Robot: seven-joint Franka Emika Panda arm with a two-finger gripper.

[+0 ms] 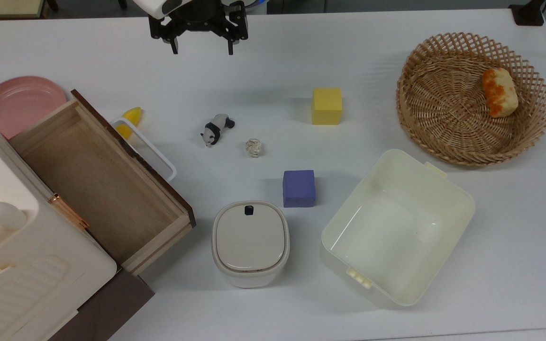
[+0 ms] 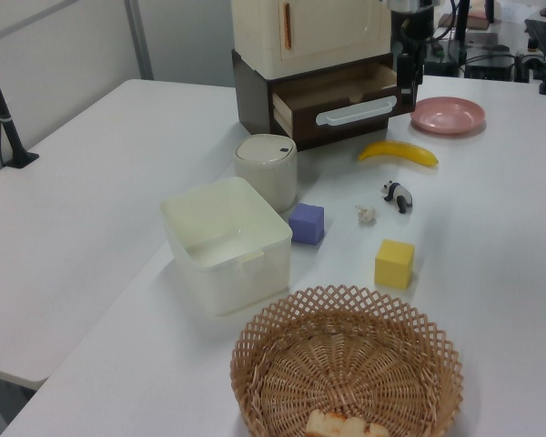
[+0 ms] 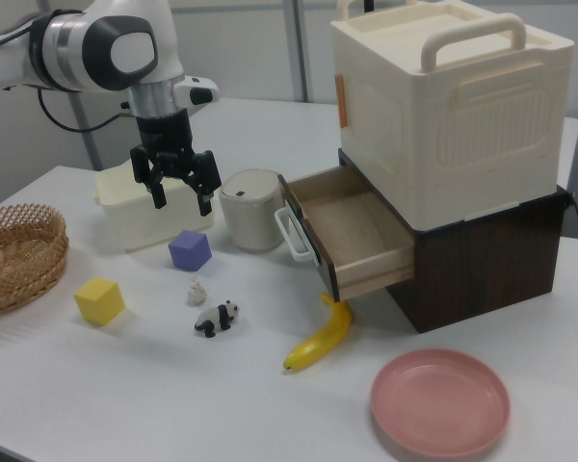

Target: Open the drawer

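Standing pulled well out of its cabinet (image 3: 462, 106), the drawer (image 3: 352, 236) shows a bare wooden floor, its white handle (image 3: 296, 234) beside the banana (image 3: 320, 338). Beyond, the gripper (image 3: 181, 192) hangs spread and empty above the table (image 3: 96, 385); the job looks done, so lifting clear suffices.

Robotics lab, white table (image 1: 396, 38) of toy props, mounted arm, cables and gear behind

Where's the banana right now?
In the right view the banana lies on the table in front of the open drawer, between the toy panda and the pink plate.
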